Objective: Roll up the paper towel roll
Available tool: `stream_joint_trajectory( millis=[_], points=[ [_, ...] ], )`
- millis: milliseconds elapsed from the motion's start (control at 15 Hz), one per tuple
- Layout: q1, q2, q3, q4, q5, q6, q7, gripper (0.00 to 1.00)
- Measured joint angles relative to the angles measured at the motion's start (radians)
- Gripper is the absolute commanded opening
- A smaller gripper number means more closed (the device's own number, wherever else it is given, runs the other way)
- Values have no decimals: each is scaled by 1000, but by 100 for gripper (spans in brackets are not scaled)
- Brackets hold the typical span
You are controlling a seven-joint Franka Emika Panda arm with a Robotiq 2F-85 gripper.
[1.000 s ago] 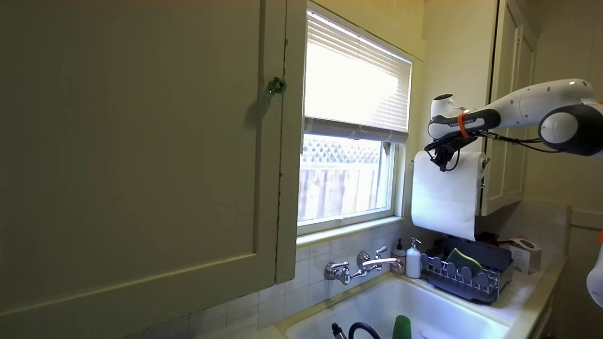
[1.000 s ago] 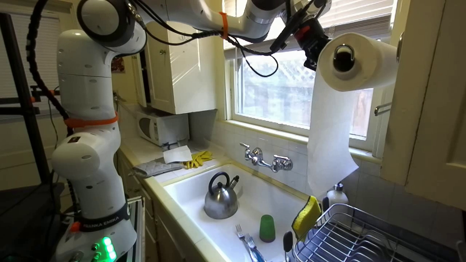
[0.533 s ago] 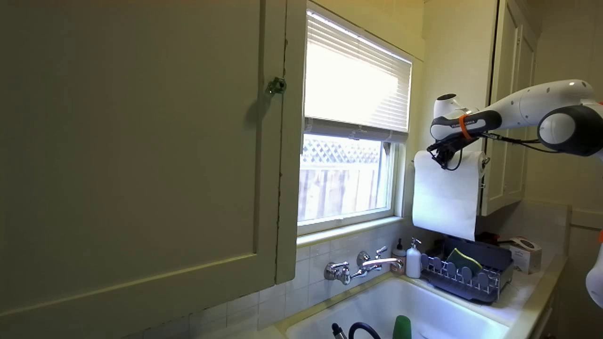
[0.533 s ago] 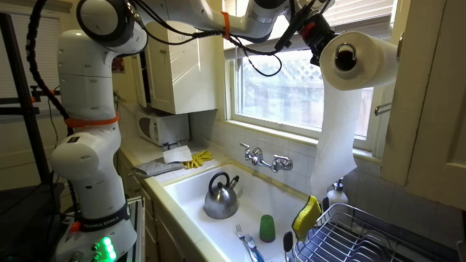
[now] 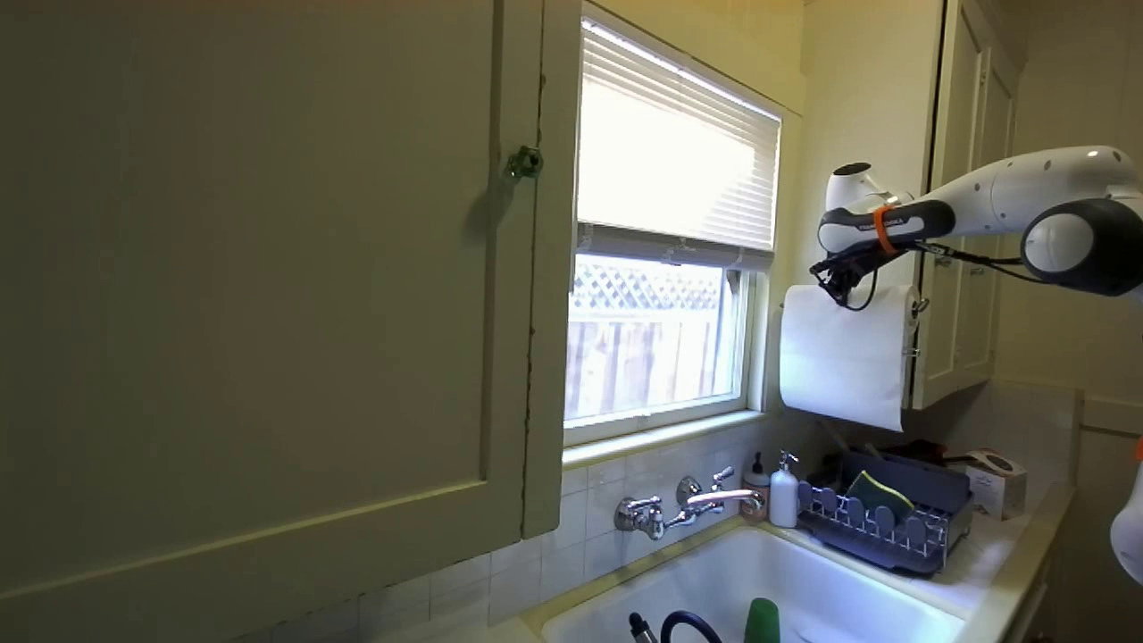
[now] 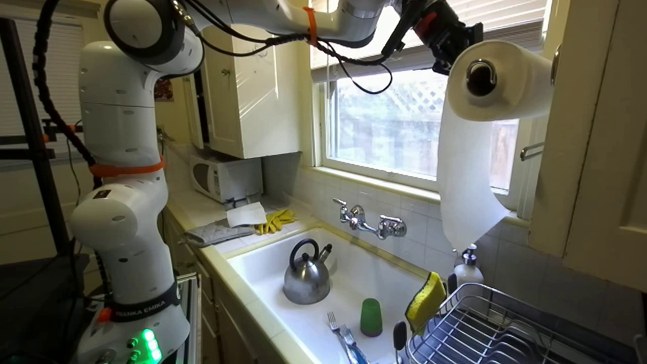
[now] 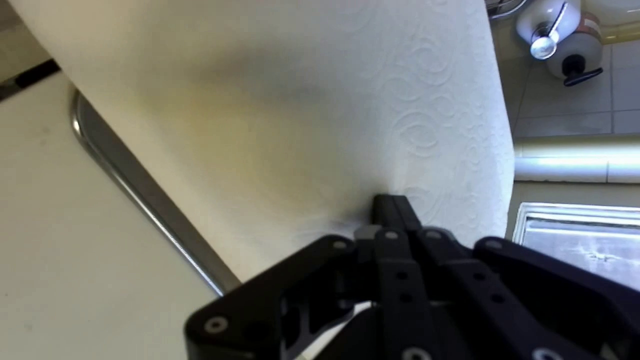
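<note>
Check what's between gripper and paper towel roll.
Nothing visible: in the wrist view the closed gripper ends right at the white paper towel roll, no object in between. Contact itself I can't confirm.

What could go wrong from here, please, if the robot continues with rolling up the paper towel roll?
Tearing or creasing: the gripper is shut, its tips against or very near the paper towel roll, so a hard push might damage it.
Slipping: no paper looks pinched, so the tips might slide without turning the roll.
Unwinding: a wrong-way turn could lower the hanging sheet, perhaps to the white soap dispenser.
</note>
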Motion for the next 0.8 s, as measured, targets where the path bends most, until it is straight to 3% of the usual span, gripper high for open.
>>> stream_joint_trajectory(
  millis=[800],
  points=[
    [-41, 7, -64, 78, 0, 0, 22, 0]
  ],
)
